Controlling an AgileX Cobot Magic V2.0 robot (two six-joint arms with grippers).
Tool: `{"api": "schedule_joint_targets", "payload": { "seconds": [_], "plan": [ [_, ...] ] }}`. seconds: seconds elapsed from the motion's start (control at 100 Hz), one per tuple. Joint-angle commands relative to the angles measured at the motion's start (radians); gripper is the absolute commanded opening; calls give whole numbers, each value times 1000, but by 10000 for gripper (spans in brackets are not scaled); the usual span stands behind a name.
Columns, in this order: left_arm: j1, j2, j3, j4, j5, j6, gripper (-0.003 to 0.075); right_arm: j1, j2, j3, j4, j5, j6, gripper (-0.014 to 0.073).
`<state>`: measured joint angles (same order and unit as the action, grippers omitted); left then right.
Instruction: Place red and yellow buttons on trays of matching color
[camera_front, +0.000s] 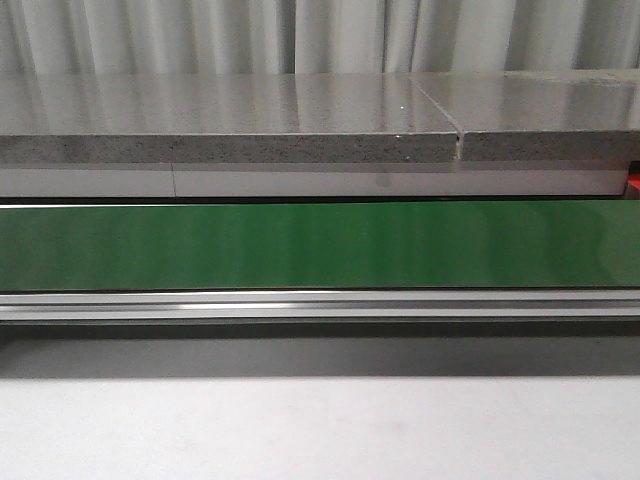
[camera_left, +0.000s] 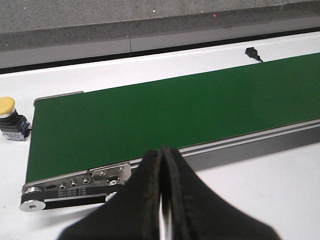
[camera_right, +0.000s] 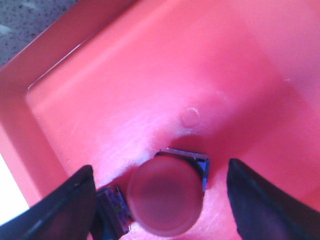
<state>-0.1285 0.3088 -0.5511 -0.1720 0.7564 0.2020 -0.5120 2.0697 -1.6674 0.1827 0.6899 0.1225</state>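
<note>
In the right wrist view a red button (camera_right: 165, 196) with a dark square base lies on the floor of the red tray (camera_right: 150, 75). My right gripper (camera_right: 162, 200) is open around it, one finger each side, with gaps to the button. In the left wrist view a yellow button (camera_left: 7, 107) on a black base stands on the white table beside the end of the green conveyor belt (camera_left: 170, 112). My left gripper (camera_left: 163, 165) is shut and empty, over the belt's near rail. Neither gripper shows in the front view. The yellow tray is out of view.
The green belt (camera_front: 320, 245) runs across the front view with a metal rail (camera_front: 320, 303) in front and a grey stone ledge (camera_front: 230, 130) behind. A small black sensor (camera_left: 252, 52) sits at the belt's far side. The red tray's wall (camera_right: 20, 145) rises close to my right gripper.
</note>
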Motion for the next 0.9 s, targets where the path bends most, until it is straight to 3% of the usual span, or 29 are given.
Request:
{"api": "schedule_joint_targets", "payload": {
  "seconds": [0.0, 0.38, 0.48, 0.72, 0.81, 0.89],
  "plan": [
    [-9, 8, -25, -19, -67, -4, -21, -5, -62, -32, 11, -39, -9, 561],
    [-9, 8, -25, -19, -67, -4, -21, 43, -197, -23, 8, 19, -70, 534],
    [-9, 8, -25, -19, -67, -4, -21, 86, -243, -23, -2, 54, -80, 418],
    [-9, 8, -25, -19, -67, -4, -21, 195, -365, -23, -3, 116, -123, 23],
    [-9, 8, -25, -19, -67, -4, -21, 229, -412, -23, -5, 139, -123, -60],
    [-9, 8, -25, -19, -67, -4, -21, 254, -449, -23, -5, 158, -123, -64]
  ]
}}
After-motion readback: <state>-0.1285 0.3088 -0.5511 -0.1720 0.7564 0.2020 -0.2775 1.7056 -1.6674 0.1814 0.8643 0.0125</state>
